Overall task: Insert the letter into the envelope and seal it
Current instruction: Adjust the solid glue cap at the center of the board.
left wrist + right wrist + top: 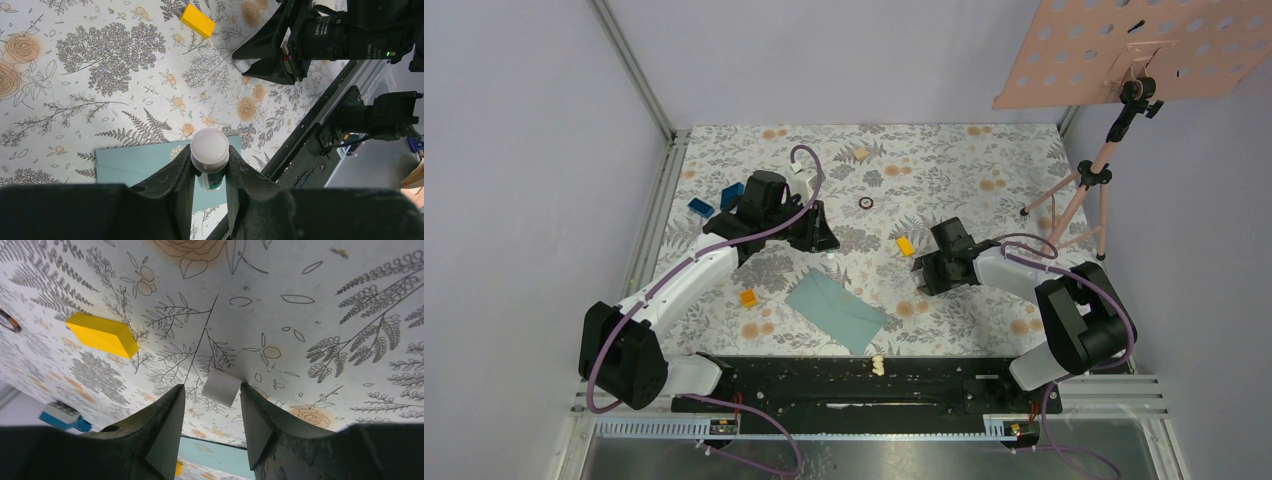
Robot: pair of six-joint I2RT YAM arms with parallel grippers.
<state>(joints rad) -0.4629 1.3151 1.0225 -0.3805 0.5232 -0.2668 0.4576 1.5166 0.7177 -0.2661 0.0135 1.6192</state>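
The envelope (836, 310) lay flat, sealing apparently in hand: my left hand (210, 167) clamped a white-topped tube (210, 147), my right hand (212, 390) gaped around a small white cylinder (221, 387); next, I judged, the tube must reach the envelope.

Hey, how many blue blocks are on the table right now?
2. Both sit on the left side of the table: the outer blue block near the edge, the inner blue block beside the left arm. The arms may hide others.

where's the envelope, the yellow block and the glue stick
envelope (836, 310), top view, middle of its face
yellow block (97, 330), right wrist view, its broad face
glue stick (210, 146), left wrist view, its white cap
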